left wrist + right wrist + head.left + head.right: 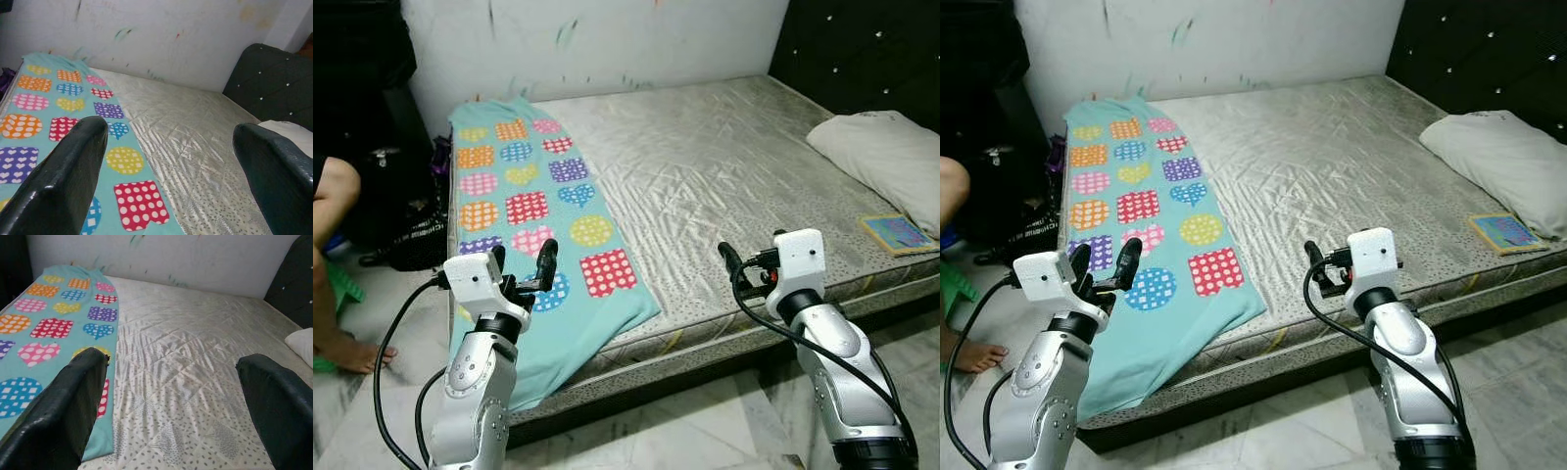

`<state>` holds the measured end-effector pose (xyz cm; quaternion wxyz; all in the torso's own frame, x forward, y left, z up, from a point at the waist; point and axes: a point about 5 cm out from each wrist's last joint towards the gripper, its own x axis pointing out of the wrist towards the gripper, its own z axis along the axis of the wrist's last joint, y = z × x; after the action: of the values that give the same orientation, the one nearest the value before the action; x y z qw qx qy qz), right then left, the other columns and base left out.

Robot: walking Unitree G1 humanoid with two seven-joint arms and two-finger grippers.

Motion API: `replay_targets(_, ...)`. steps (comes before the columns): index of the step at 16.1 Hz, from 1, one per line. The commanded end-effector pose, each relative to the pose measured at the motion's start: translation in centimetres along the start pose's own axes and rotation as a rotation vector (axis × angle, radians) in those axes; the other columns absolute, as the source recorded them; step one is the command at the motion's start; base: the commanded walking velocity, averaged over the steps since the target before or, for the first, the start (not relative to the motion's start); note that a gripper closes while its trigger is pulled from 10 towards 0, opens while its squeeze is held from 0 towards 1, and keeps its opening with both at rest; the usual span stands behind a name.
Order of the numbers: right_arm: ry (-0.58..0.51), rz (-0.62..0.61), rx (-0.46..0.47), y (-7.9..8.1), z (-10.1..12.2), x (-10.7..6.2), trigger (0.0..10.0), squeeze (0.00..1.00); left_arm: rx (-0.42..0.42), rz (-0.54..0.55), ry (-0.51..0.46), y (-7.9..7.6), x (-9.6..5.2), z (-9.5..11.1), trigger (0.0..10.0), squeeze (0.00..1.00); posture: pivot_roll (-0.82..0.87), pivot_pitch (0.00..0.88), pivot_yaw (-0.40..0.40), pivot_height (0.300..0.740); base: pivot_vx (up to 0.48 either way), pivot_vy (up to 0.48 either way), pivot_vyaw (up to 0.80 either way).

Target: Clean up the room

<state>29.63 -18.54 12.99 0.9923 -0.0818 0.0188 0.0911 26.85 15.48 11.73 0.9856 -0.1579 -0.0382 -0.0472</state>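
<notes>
A teal blanket (pixel 533 220) printed with coloured hearts lies flat along the mattress's (pixel 724 176) left side, its near corner drooping over the edge. The left gripper (pixel 530 272) hovers over that corner, fingers spread wide; the right gripper (pixel 736 262) hangs above the mattress's near edge, equally wide and empty. Pinching the hanging corner looks the surest start for folding. Beyond the blanket, a pillow (pixel 886 157) and a small book (pixel 898 233) occupy the mattress's right side; a person's leg (pixel 335 284) sits just left of the blanket, near the left arm's path.
</notes>
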Motion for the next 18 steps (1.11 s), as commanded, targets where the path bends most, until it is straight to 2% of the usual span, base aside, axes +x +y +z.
replay_targets(1, -0.017, 0.001, -0.008, 0.05, 0.42, 0.30, 10.0, 0.00, 0.008, -0.016, -0.017, -0.07, 0.03, 0.44, 10.0, 0.00, -0.13, 0.015, -0.007, 0.740, 0.000, 0.000, 0.00)
replay_targets(5, -0.039, 0.010, -0.027, 0.11, 0.71, 0.38, 10.0, 0.00, 0.010, -0.016, -0.015, -0.08, 0.01, 0.38, 10.0, 0.00, -0.13, 0.013, -0.008, 0.740, 0.000, 0.000, 0.00)
replay_targets(10, -0.040, 0.010, -0.027, 0.24, 0.70, 0.40, 10.0, 0.00, 0.013, -0.016, -0.012, -0.07, 0.00, 0.37, 10.0, 0.00, -0.13, 0.014, -0.006, 0.740, 0.000, 0.000, 0.74)
replay_targets(13, -0.030, 0.004, -0.022, 0.12, 0.41, 0.31, 10.0, 0.00, 0.012, -0.017, -0.012, -0.11, 0.04, 0.38, 10.0, 0.00, -0.13, 0.018, -0.006, 0.740, 0.000, 0.000, 0.00)
replay_targets(18, -0.031, 0.001, -0.021, 0.12, 0.41, 0.36, 10.0, 0.00, 0.011, -0.023, -0.012, -0.16, 0.12, 0.34, 10.0, 0.00, -0.13, 0.017, -0.005, 0.740, 0.274, 0.000, 0.00)
